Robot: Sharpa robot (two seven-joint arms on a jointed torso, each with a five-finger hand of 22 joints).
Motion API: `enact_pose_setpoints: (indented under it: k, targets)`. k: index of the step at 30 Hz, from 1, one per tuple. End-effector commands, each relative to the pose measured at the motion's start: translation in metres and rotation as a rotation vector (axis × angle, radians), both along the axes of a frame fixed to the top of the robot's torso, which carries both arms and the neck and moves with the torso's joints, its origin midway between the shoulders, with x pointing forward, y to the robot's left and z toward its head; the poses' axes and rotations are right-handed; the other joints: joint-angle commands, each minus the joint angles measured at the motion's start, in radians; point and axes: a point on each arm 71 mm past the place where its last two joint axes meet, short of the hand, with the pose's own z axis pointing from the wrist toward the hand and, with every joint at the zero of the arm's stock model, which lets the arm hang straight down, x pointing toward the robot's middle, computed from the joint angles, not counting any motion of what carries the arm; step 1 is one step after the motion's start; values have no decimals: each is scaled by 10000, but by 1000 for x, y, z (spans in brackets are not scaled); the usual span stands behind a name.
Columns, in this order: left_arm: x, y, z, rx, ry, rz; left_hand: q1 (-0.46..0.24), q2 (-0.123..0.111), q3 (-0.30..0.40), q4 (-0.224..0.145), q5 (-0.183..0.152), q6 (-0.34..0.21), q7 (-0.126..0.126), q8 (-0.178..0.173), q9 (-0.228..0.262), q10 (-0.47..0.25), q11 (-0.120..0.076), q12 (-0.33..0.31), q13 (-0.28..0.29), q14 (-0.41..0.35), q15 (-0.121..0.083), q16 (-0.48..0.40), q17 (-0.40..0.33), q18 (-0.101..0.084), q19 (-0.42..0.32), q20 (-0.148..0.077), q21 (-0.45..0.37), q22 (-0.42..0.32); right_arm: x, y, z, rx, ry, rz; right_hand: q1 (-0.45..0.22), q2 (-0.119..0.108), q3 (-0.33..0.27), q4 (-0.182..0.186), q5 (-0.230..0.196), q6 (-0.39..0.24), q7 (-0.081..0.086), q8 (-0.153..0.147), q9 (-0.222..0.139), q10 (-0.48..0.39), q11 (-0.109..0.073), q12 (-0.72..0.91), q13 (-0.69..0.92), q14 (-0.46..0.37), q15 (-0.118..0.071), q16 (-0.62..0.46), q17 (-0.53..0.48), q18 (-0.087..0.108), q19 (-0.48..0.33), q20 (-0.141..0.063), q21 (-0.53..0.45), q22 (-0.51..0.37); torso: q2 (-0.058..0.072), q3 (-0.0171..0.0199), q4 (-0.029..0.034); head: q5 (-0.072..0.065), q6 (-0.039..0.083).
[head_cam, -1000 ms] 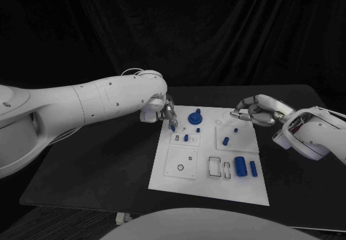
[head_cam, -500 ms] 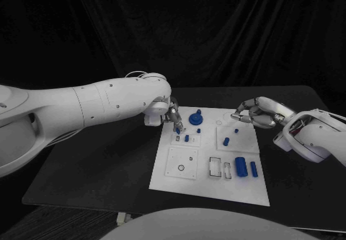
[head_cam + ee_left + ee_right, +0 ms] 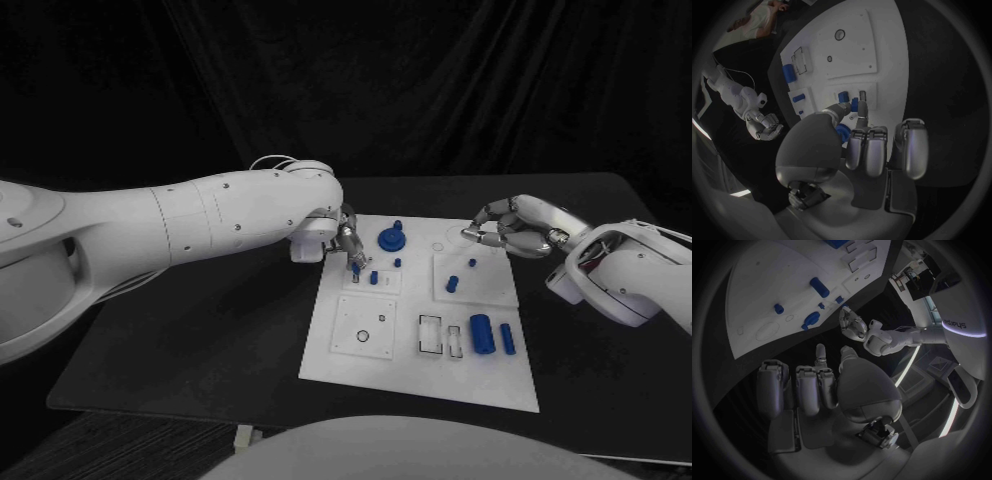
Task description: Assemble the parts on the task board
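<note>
Our left hand [image 3: 335, 236] has moved a little closer along the task board [image 3: 415, 385] in the last second, and its fingers now hang right over the small slots near the board's far left corner. It pinches a small blue part [image 3: 854, 104] between the thumb and a finger, and the tip of that part points down at the board. We think this means the part is about to go into its slot, but it is not in yet. Our right hand [image 3: 512, 226] has barely moved and floats over the far right edge of the board with its fingers curled in and nothing in them. The big blue knob [image 3: 391, 236] stands just beside our left hand. More blue parts [image 3: 482, 333] lie near the front right of the board, waiting.
</note>
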Motion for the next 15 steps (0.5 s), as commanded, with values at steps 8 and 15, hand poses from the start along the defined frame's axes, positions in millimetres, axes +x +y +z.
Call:
enact_pose_setpoints:
  k: [8, 15]
  targets:
    - [1, 5, -5, -114, -618, 182, -18, 121, 1361, -1273, -67, -7, -17, 48, 11, 1041, 7, 35, 2630, 1056, -24, 26, 2634, 80, 120, -12, -16, 1628, -1, -1, -2, -4, -16, -141, 71, 77, -48, -12, 6, -81, 34, -54, -18, 1077, 46, 26, 2627, 852, 57, -52, 1966, 112, 345, 40, -63, 2156, 2, 9, -11, 59, 1]
    - [0, 4, -8, -309, -733, 254, -21, 124, 1363, -1273, -66, -5, -19, 50, 13, 1041, 6, 35, 2630, 1056, -24, 26, 2634, 80, 120, -12, -16, 1629, -1, 0, -3, -6, 19, -117, 87, 76, -47, -15, 14, -89, 35, -59, -21, 1077, 45, 26, 2627, 852, 56, -51, 1969, 113, 343, 39, -68, 2154, -1, 1, 0, 94, 1]
